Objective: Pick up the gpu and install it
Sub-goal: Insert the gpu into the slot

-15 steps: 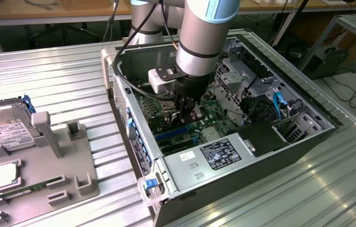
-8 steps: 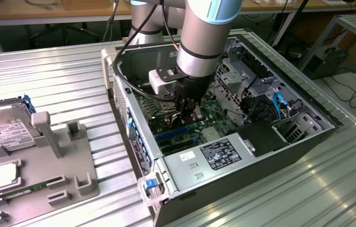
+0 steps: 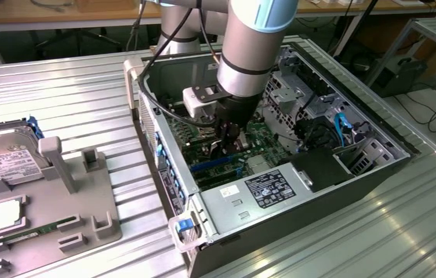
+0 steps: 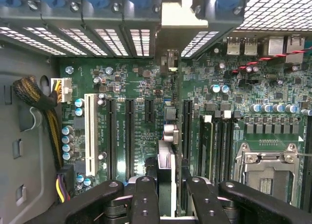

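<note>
The ribbed aluminium table (image 3: 63,87) carries one open, steel-walled computer case (image 3: 377,174) lying on its side. One grey cylindrical arm (image 3: 253,40) descends through the case opening, with free room between it and the case walls on all sides.

At the exterior view's left of the case, apart from it, stands one grey moulded fixture (image 3: 86,226). It holds one boxy hard drive (image 3: 5,159) with a white label, one square processor (image 3: 5,215) and one slim green memory stick (image 3: 36,231).

Inside the case, a silver power supply (image 3: 257,194) sits at the near edge. The green motherboard (image 4: 131,83) covers the case floor, with one white slot (image 4: 89,131), parallel black slots and one metal-framed processor socket (image 4: 265,173).

The gripper (image 4: 170,185) is over the motherboard at mid-case. Its two black fingers (image 4: 146,199) are clamped on the gpu (image 4: 165,158), a thin card seen edge-on, upright, in line with the slots. Perforated rear covers (image 4: 78,39) line the case wall ahead of the card.
</note>
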{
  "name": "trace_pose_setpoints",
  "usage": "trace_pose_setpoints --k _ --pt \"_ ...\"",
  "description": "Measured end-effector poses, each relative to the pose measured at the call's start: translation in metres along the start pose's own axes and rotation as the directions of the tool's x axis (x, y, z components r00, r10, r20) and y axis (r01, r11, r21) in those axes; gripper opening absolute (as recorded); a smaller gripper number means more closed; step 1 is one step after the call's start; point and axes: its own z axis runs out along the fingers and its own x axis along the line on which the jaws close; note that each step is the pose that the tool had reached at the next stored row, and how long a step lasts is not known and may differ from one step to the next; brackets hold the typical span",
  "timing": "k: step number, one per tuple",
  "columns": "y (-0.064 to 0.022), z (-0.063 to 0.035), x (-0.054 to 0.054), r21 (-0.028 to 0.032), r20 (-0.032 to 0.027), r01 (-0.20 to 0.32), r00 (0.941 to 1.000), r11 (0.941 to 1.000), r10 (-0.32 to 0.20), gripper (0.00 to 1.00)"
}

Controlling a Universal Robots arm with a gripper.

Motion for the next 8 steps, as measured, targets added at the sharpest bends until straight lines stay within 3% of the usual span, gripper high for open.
trace_pose_setpoints --k 8 --pt "0.0073 0.0035 -0.0015 0.0 -0.0002 0.0 1.0 1.0 0.0 0.27"
